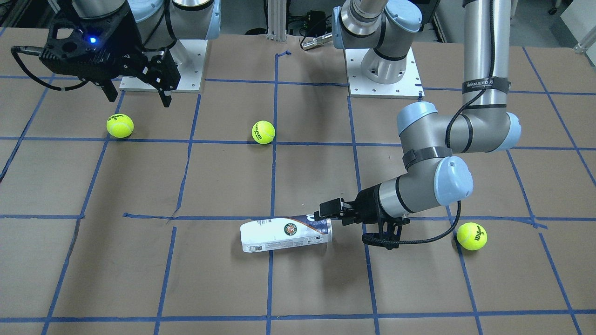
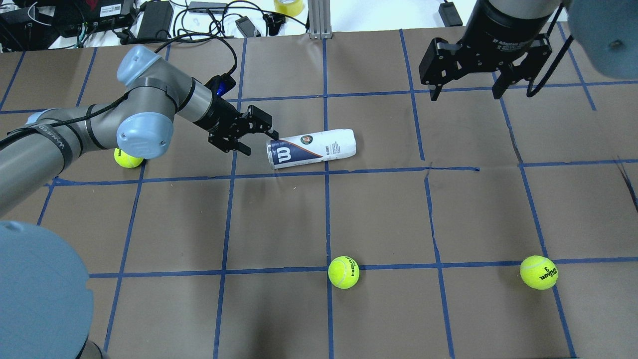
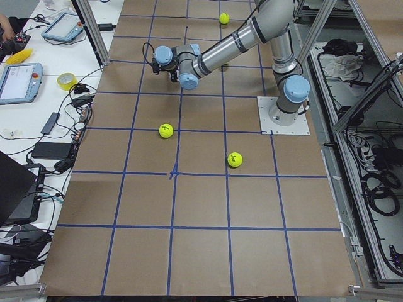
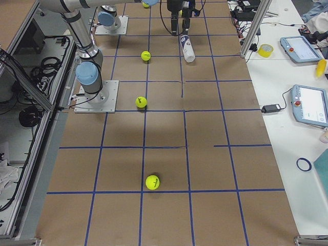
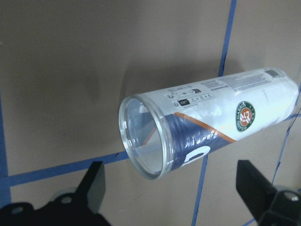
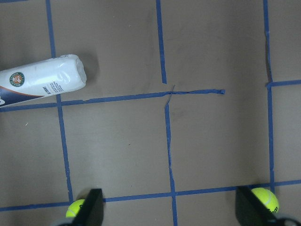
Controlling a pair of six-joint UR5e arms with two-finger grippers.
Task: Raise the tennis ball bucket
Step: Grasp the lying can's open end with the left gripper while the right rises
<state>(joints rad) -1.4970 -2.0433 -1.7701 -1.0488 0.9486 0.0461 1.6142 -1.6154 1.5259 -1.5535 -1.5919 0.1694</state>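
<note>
Table (image 2: 379, 214): brown paper surface, gridded with blue tape. Tennis ball (image 2: 343, 271): yellow-green, near row, about mid-table, resting on a tape crossing. Second tennis ball (image 2: 539, 272): same row, well to the right, also on a tape line. Third tennis ball (image 2: 127, 157): farther back on the left, partly hidden under the left arm's wrist joint. Tennis ball bucket (image 2: 311, 148): slim cylinder, lying on its side on the table just beyond the middle, near the centre line. Its long axis runs left to right across the table, slightly skewed, with the left end a little nearer the robot than the right end. The clear, round open mouth points left; the white closed end points right. The navy band with the white "W" is at the mouth end, and the round emblem sits about mid-length. Left gripper (image 2: 259, 141): low over the table, just beside the mouth of the bucket and aimed along its axis. Its jaws are spread wide, with nothing between them. Whether a fingertip touches the rim cannot be told. Right gripper (image 2: 466, 89): far right, raised above the table, pointing down, well apart from the bucket. Its jaws are apart and hold nothing. Roll of yellow tape (image 2: 288, 6): beyond the far edge, among cables.
</note>
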